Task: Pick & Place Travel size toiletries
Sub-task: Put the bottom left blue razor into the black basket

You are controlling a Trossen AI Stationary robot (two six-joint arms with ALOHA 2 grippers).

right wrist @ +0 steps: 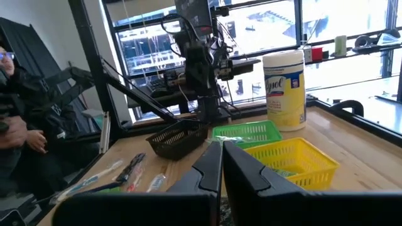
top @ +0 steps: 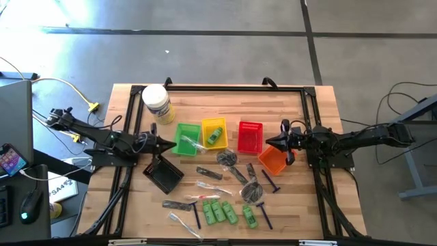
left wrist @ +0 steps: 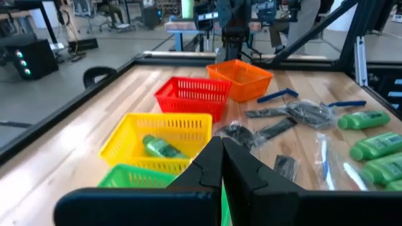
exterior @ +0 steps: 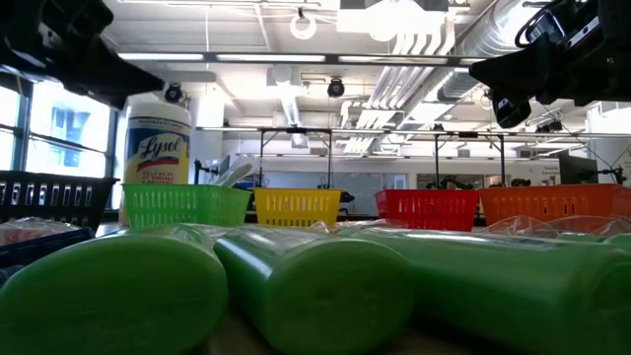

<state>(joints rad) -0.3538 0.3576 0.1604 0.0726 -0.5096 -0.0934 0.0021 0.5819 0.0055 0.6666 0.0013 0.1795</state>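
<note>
The travel size toiletries lie loose on the near half of the table: green bottles (top: 218,212), slim dark blue razors (top: 270,181), clear-wrapped sticks (top: 208,184) and dark round pieces (top: 252,193). One green bottle (left wrist: 160,147) lies inside the yellow basket (top: 214,133). My left gripper (top: 168,145) is shut and holds nothing; it hangs level just left of the green basket (top: 186,139), and in its wrist view (left wrist: 222,143) the fingers point across the baskets. My right gripper (top: 270,142) is shut and bare too (right wrist: 222,145), level over the gap between the red basket (top: 250,137) and the orange basket (top: 273,160).
A black basket (top: 162,175) stands on the table below my left gripper. A large white jar with a yellow label (top: 156,102) stands at the far left. A dark frame (top: 232,87) runs around the table's edges. A person sits beyond the table (right wrist: 19,132).
</note>
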